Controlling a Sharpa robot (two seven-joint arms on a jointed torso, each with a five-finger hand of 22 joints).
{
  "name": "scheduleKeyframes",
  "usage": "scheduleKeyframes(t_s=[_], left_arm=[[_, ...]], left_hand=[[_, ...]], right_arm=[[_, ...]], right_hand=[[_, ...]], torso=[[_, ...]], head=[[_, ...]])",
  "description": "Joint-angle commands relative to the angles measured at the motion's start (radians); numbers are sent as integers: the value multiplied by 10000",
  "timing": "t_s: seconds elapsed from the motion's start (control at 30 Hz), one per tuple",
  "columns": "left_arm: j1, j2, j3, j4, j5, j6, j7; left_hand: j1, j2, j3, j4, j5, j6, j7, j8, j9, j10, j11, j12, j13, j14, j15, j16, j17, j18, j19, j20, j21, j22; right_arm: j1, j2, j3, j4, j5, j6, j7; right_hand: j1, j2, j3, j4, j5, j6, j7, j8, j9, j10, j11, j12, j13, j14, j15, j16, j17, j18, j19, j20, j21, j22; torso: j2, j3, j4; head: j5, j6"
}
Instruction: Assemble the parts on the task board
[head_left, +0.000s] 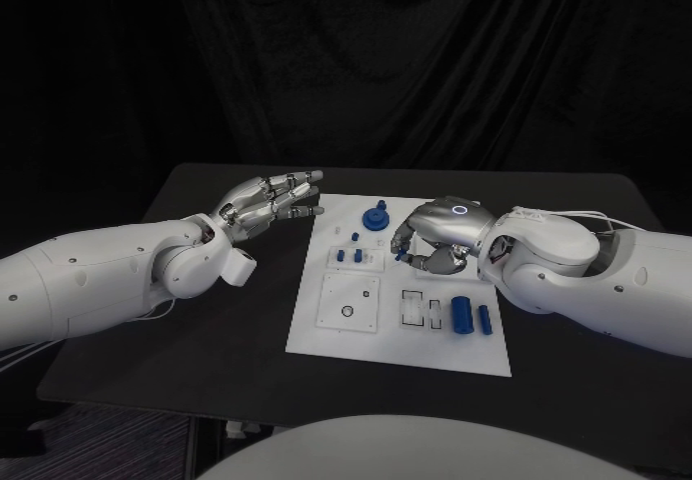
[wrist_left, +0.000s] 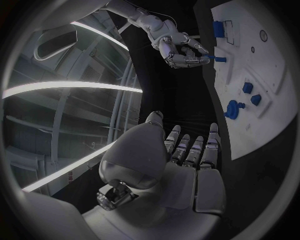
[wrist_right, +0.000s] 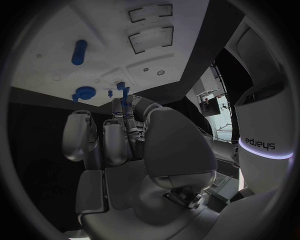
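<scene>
The right hand (head_left: 437, 238) hangs over the white task board (head_left: 329, 335), fingers pinching a small blue part (wrist_left: 220, 59). The left hand (head_left: 268, 203) hovers beside the board's far left edge, fingers released and holding nothing.

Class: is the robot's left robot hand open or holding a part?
Open. The left robot hand hangs beside the task board, fingers spread, nothing in them.

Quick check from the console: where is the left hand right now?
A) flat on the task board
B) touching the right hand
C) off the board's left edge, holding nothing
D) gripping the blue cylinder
C: the left hand hangs beside the task board, fingers apart and nothing in them.
</scene>
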Motion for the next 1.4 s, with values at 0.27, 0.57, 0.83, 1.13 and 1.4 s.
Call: scheduleKeyframes(t_s=[0.27, 0.57, 0.83, 1.13, 1.4], left_arm=[[-18, 134, 10, -14, -13, 198, 40], [-19, 197, 10, -37, -13, 213, 26], [-20, 258, 10, -76, -13, 244, 18], [-26, 327, 10, -122, -13, 284, 1], [-33, 362, 10, -156, -13, 308, -15]], left_hand=[[109, 43, -8, -56, 59, -24, 43, 47, 7, -18, -16, 62, 15, 64, 21, 47, 14, -92, 42, -12, 52, -34], [115, 54, -2, -56, 61, -27, 47, 46, 7, -18, -16, 63, 16, 66, 21, 49, 15, -94, 49, -12, 54, -28], [123, 66, 6, -57, 63, -33, 52, 45, 6, -20, -18, 63, 15, 65, 21, 49, 15, -97, 43, -13, 51, -37], [133, 83, 17, -58, 68, -38, 51, 44, 5, -21, -12, 65, 16, 66, 25, 52, 15, -101, 33, -13, 47, -50], [133, 83, 17, -58, 68, -38, 51, 44, 5, -21, -12, 65, 16, 66, 25, 52, 15, -101, 33, -13, 47, -50]], right_arm=[[-415, 904, 4, -454, -998, 309, -7], [-784, 1467, 4, -818, -1438, 320, 138], [-945, 1670, 3, -940, -1551, 387, 180], [-1038, 1787, 4, -1035, -1570, 430, 238], [-1055, 1796, 4, -1093, -1572, 611, 221]], right_hand=[[97, 1, -44, -51, 54, 14, 82, -21, 6, 85, -27, -55, -16, -25, 83, -5, -45, 92, 4, 82, -7, 1673], [96, -9, -50, -56, 55, 23, 83, -19, 10, 97, -27, -55, -19, -22, 86, 2, -33, 90, 9, 86, 4, 1677], [92, -25, -70, -64, 41, 73, 76, -1, 30, 154, -33, -48, -27, -16, 87, 11, -18, 88, 19, 95, 25, 1682], [101, -8, -98, -78, 35, 196, 33, 50, 85, 303, -76, -26, -40, 23, 59, 61, 61, 74, 68, 94, 127, 1710], [106, 16, -141, -90, 16, 340, -20, 119, 158, 444, -128, -20, -60, 47, 16, 85, 91, 70, 93, 70, 172, 1722]], torso=[[16, 0, 47], [18, -8, 24], [-2, -5, 40], [-2, -2, 44], [5, -7, 33]], head=[[178, -2], [328, -2], [341, -2], [351, -2], [369, -2]])
